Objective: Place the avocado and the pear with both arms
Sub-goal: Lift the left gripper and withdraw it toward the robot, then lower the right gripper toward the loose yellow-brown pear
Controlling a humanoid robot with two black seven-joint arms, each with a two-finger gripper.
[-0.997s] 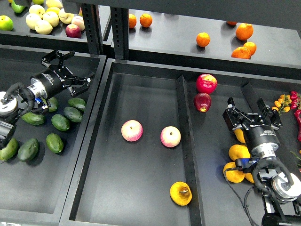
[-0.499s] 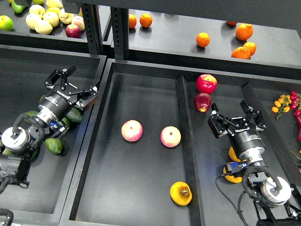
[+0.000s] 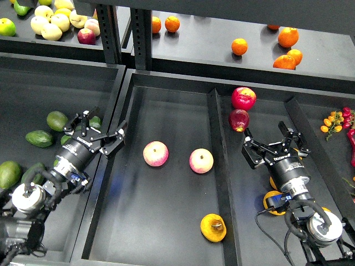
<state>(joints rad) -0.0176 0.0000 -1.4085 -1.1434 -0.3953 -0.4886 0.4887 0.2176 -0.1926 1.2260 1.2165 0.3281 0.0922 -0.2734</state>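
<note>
The pear (image 3: 213,228), squat and yellow-orange with a dark brown hollow, lies at the front of the middle tray (image 3: 166,233). Several green avocados lie in the left bin; the brightest (image 3: 6,173) shows at the left edge, with others further back (image 3: 56,120) (image 3: 39,138). My left gripper (image 3: 98,131) is open and empty over the left bin's right wall. My right gripper (image 3: 270,143) is open and empty over the right compartment, just below a dark red apple (image 3: 238,119). Some avocados are hidden behind my left arm.
Two pink-yellow apples (image 3: 156,153) (image 3: 201,160) lie mid-tray. A red apple (image 3: 243,98) lies at the back right. Yellow-orange fruit (image 3: 275,200) sits under my right arm. A divider (image 3: 220,177) splits the tray. Oranges (image 3: 239,46) and pale fruit (image 3: 51,23) are on the back shelf.
My left gripper has moved down and right, from over the avocados to the bin's right wall. My right gripper has drawn left and slightly down. Both stay open and empty.
</note>
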